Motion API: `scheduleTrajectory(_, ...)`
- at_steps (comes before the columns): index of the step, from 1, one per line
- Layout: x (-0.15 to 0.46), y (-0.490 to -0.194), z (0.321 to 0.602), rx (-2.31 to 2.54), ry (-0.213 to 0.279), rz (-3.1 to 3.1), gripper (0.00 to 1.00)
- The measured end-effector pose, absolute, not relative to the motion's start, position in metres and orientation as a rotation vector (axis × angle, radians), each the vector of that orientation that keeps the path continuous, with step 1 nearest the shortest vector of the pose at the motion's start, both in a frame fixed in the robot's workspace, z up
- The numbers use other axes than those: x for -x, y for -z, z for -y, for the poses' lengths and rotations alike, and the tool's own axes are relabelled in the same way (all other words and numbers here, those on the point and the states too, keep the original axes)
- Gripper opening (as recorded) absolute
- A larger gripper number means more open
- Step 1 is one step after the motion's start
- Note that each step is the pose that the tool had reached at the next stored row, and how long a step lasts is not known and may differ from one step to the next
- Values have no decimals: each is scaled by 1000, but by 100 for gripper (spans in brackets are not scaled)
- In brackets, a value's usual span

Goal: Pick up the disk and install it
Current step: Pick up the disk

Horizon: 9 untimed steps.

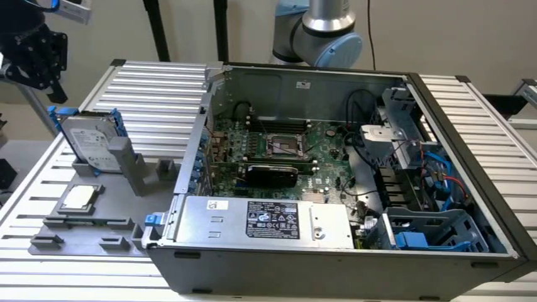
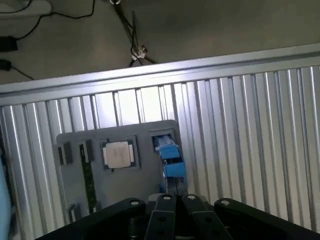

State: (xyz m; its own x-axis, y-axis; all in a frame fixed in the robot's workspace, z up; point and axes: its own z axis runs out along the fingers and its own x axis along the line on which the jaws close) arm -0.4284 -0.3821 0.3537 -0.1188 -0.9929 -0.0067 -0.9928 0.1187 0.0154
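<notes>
Ribbed aluminium counter (image 1: 151, 82) carries the upright silver-grey, blue-railed rectangular disk (image 1: 88, 141) at frame left; the black pincer (image 2: 176, 200), closed and empty, could knock it over if lowered unopened.

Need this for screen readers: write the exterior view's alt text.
The disk stands on edge in a grey holder at the exterior view's left, the hand above it. An open computer case lies beside it on a ribbed metal table.

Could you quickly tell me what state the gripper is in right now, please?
Gripper: closed, holding nothing; the disk stands upright in its grey holder, apart from it.
</notes>
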Motion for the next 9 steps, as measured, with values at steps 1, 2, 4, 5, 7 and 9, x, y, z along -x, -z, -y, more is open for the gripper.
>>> scheduleTrajectory(1, 428, -353, 382, -2103, 25, 2327, 0)
scheduleTrajectory(2, 428, -353, 382, -2124, 25, 2308, 0)
scheduleTrajectory(4, 428, -352, 382, -2166, 24, 2268, 0)
scheduleTrajectory(5, 428, -352, 382, -2185, 24, 2249, 0)
scheduleTrajectory(7, 428, -351, 382, -2212, 24, 2223, 0)
scheduleTrajectory(9, 428, -351, 382, -2221, 24, 2213, 100)
